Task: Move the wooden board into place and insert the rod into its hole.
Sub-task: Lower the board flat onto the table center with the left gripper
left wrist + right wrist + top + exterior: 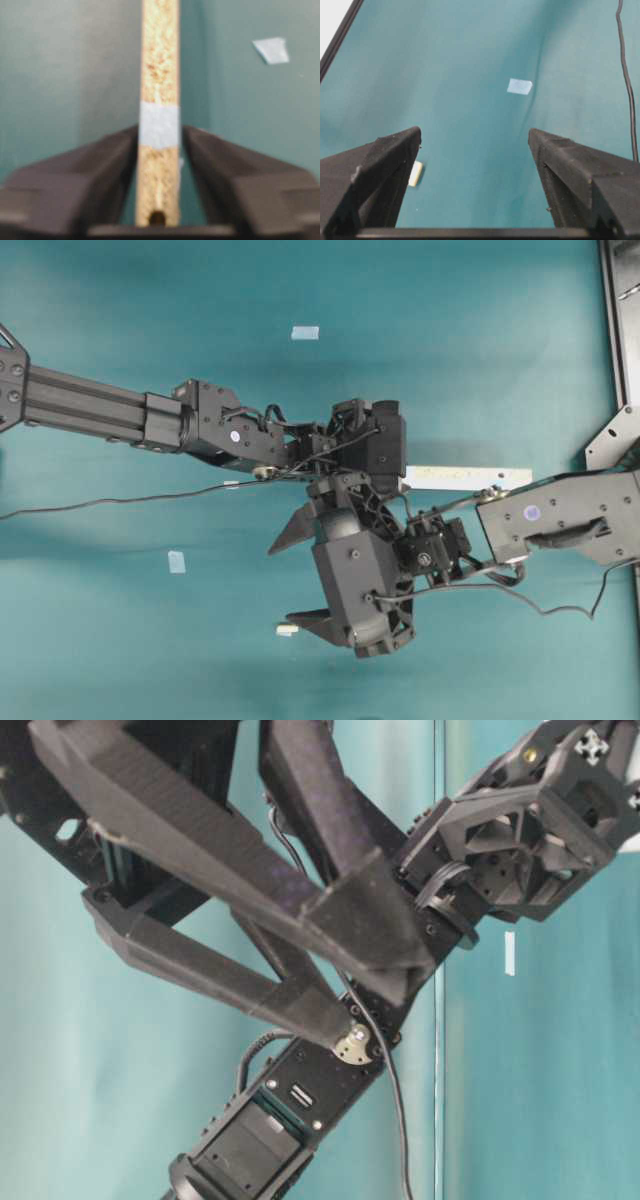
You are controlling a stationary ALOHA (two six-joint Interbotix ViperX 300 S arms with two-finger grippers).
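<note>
The wooden board lies flat on the teal table right of the middle, its left end hidden under the left wrist. In the left wrist view the board runs away between the fingers, with a light-blue patch and a dark hole near me. My left gripper straddles it, jaws slightly apart, with a strip of table showing beside the right finger. The rod, a tiny cream peg, lies on the table by the lower fingertip of my right gripper. My right gripper is wide open and holds nothing; the rod lies just inside its left finger.
Pale-blue tape squares lie at the back and front left. A metal frame runs along the right edge. The two arms cross closely in the middle, and a black cable trails to the left.
</note>
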